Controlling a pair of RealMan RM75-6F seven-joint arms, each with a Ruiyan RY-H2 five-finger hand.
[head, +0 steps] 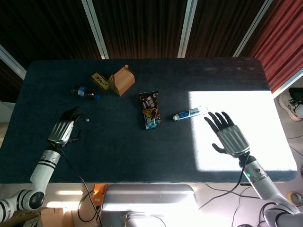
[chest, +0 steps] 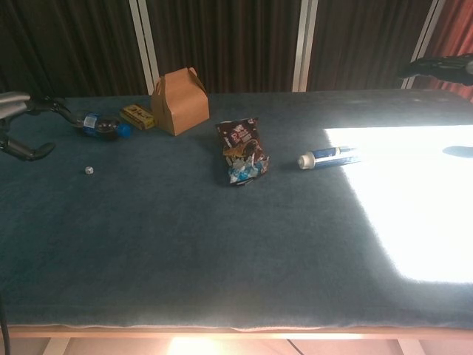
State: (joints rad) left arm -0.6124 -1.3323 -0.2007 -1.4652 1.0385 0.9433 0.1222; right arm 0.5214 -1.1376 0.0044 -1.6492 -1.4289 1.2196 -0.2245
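Brown box (head: pixel 121 80), blue-and-white tube (head: pixel 190 113), dark printed snack bag (head: pixel 150 109), dark blue tablecloth (head: pixel 118 146).

The table (head: pixel 142 146) wears a matt, dark blue cloth, felt-like and slightly napped; the gabled box (head: pixel 121 80) looks like plain brown card, unglossed; the snack packet (head: pixel 150 110) is crinkled, shiny foil; the tube (head: pixel 188 114) is smooth, glossy plastic; both hands (head: pixel 230 137) (head: pixel 64 131) show brushed grey metal backs with black fingers.

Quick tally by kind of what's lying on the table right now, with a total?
Bottle: 1
Yellow packet: 1
Brown box: 1
Snack bag: 1
Tube: 1
Small white bit: 1
Total: 6
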